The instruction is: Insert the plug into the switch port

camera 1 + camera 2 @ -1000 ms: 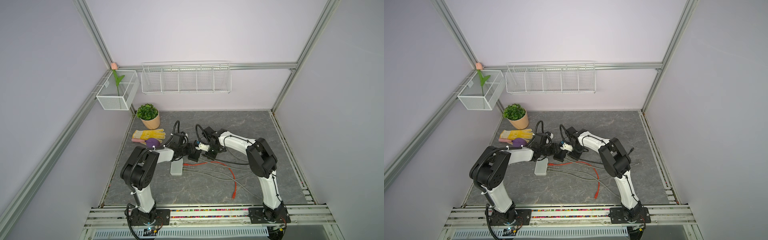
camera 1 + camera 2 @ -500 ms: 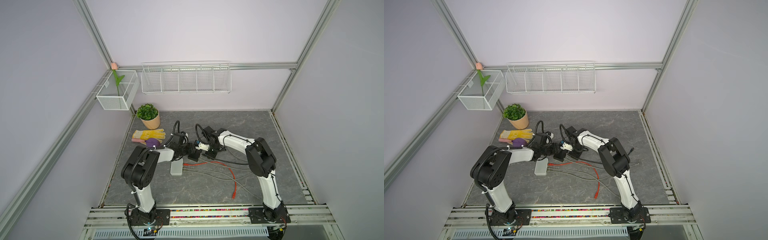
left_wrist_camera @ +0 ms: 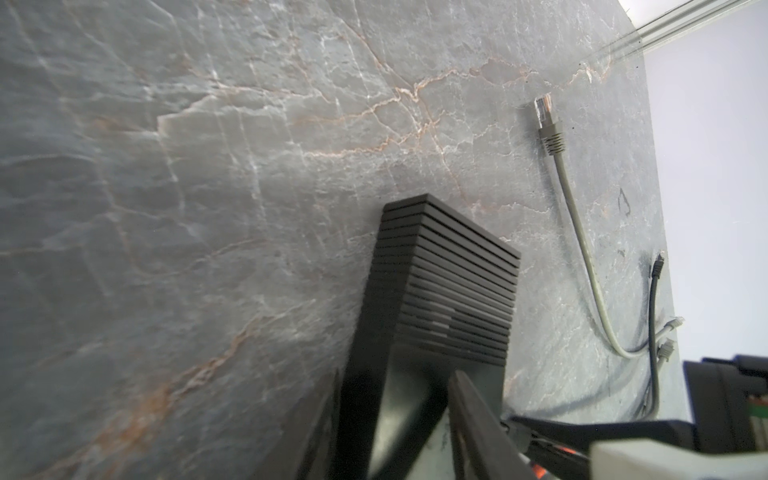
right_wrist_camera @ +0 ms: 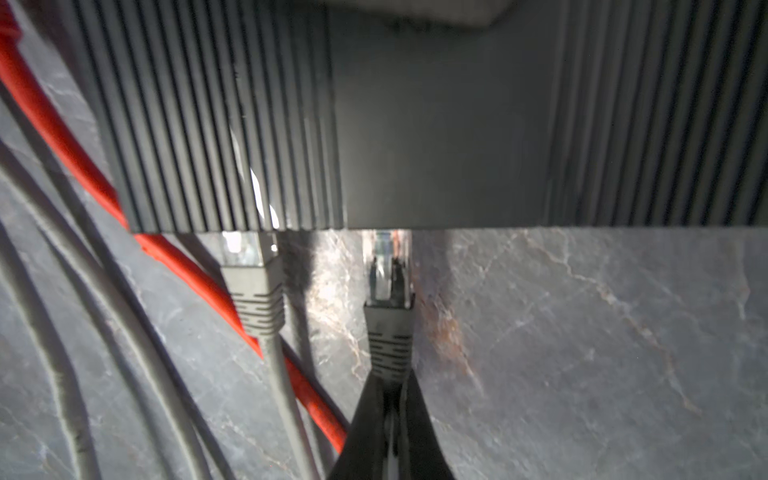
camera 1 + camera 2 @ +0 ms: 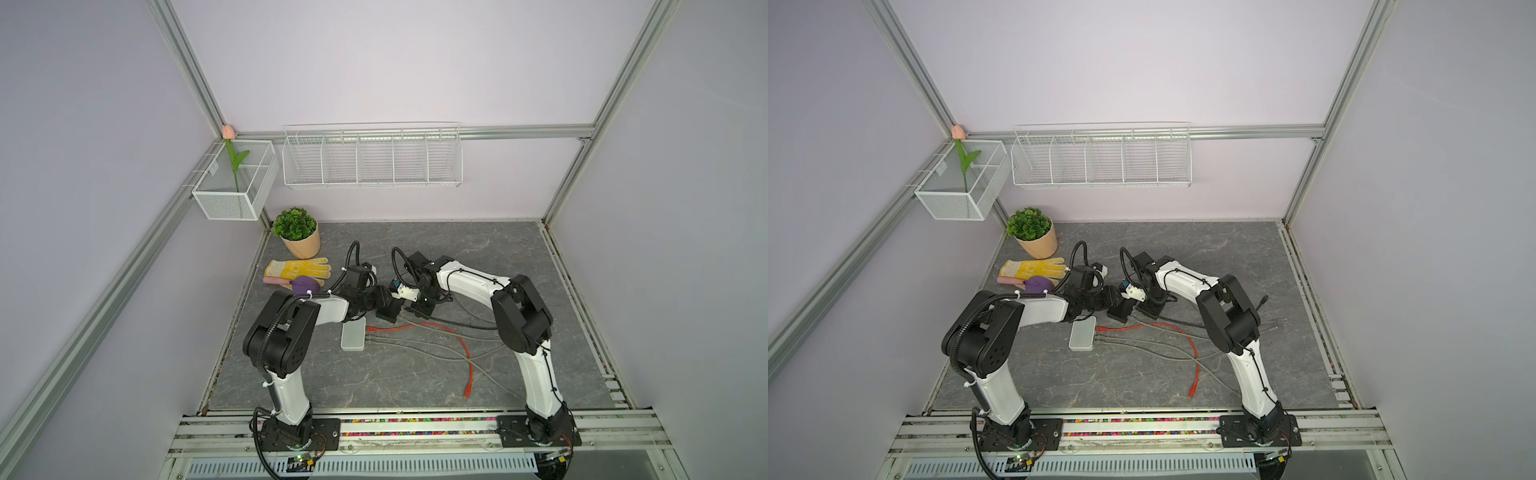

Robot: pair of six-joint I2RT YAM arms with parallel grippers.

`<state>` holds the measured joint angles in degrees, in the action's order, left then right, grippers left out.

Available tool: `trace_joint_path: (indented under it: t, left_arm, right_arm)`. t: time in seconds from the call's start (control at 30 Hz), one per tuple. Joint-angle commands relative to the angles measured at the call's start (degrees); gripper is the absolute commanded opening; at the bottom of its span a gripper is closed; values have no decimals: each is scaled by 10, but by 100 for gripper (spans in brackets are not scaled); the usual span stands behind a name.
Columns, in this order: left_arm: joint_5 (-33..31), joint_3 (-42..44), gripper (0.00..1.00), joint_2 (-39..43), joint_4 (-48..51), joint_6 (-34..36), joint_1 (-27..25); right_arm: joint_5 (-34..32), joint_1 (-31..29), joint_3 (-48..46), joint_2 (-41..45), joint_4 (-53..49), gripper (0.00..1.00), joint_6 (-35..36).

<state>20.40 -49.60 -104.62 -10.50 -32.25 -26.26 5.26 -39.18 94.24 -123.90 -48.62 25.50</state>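
Shows, left to right: left gripper [image 3: 397, 415] part-open yet clamped across ribbed black switch [image 3: 449, 282], bracing it; grey plug [image 4: 388, 316] nose-on at switch port edge, depth hidden; right gripper [image 4: 390, 415] pinched tight on plug boot. Differs barely from a second earlier in both top views, suggesting alignment settled, final seating push pending.

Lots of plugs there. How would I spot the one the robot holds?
On the grey table, find the black ribbed switch. Two grey plugs meet its edge. Yours is the plug pinched in the right gripper's black tips, not the neighbour beside the red cable.
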Motion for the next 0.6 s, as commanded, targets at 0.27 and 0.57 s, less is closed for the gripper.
trace_joint_path:
  t: [0.27, 0.57]
  left_arm:
    - [12, 17, 42, -7, 7, 7, -14]
    - [11, 17, 42, -11, 3, 4, -28]
  right_arm:
    - [42, 5, 17, -11, 5, 7, -6]
    - [82, 0, 19, -14, 17, 7, -18]
